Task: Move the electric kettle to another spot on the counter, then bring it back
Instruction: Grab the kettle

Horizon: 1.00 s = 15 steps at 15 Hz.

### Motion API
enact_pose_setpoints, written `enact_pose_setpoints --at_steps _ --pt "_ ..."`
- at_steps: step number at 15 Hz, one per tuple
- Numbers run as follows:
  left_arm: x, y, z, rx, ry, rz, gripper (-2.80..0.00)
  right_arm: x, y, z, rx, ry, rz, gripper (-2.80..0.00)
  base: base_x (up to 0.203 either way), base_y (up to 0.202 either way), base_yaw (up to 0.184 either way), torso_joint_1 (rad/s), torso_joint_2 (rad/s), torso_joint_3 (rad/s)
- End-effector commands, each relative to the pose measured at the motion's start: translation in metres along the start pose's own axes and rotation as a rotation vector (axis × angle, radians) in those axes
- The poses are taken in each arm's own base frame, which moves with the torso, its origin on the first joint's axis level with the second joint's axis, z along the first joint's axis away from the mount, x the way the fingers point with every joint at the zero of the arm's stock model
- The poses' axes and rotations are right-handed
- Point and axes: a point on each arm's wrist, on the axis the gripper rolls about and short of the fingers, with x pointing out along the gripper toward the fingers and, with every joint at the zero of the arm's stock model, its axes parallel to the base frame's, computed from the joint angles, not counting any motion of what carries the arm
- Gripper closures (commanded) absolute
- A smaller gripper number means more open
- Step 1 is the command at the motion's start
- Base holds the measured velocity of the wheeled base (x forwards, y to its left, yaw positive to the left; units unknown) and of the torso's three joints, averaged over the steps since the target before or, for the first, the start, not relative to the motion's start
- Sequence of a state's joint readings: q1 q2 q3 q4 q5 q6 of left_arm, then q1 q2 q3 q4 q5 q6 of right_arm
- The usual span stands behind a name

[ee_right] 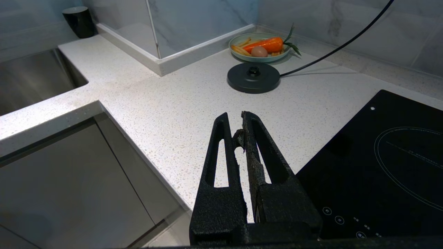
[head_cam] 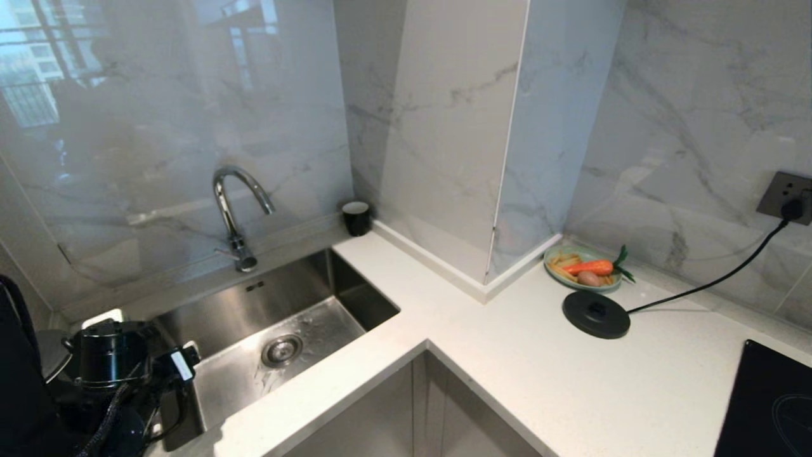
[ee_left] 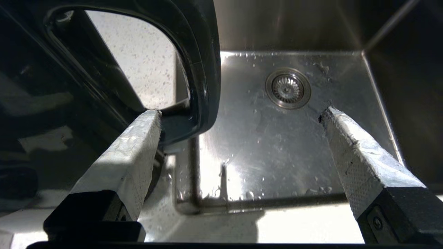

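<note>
My left gripper (ee_left: 242, 114) has pale, tape-wrapped fingers (ee_left: 128, 155) on black screwed mounts; my right gripper (ee_right: 237, 122) is rough black with slotted fingers. Black cabling sits lower left in head view.

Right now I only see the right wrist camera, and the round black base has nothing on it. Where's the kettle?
Observer: The kettle stands on the counter on the left side of the sink.
Operator: Is a gripper holding it?
Observer: No. The left gripper is wide open, with the kettle's handle close beside one finger.
Operator: What's behind the other finger?
Observer: The wet sink floor, with the drain nearby.
</note>
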<state>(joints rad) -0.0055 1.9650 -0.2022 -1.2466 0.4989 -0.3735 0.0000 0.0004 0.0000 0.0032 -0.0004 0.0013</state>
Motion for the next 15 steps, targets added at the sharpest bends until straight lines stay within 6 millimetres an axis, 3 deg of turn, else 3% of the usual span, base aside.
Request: enact_pose_setpoints --at_steps 1,4,15 --pt "0.009 0.003 -0.014 0.007 -0.01 0.009 -2.8 0.0 0.0 0.0 0.001 0.001 0.0 0.0 0.0 0.0 0.0 0.0 0.0 0.0" --pt "0.015 0.007 -0.03 0.058 0.004 0.021 -2.8 0.0 0.0 0.0 0.0 0.001 0.0 0.0 0.0 0.0 0.0 0.0 0.0 0.0" --pt "0.039 -0.005 -0.005 0.037 -0.12 0.015 -2.8 0.0 0.0 0.0 0.0 0.001 0.0 0.0 0.0 0.0 0.0 0.0 0.0 0.0"
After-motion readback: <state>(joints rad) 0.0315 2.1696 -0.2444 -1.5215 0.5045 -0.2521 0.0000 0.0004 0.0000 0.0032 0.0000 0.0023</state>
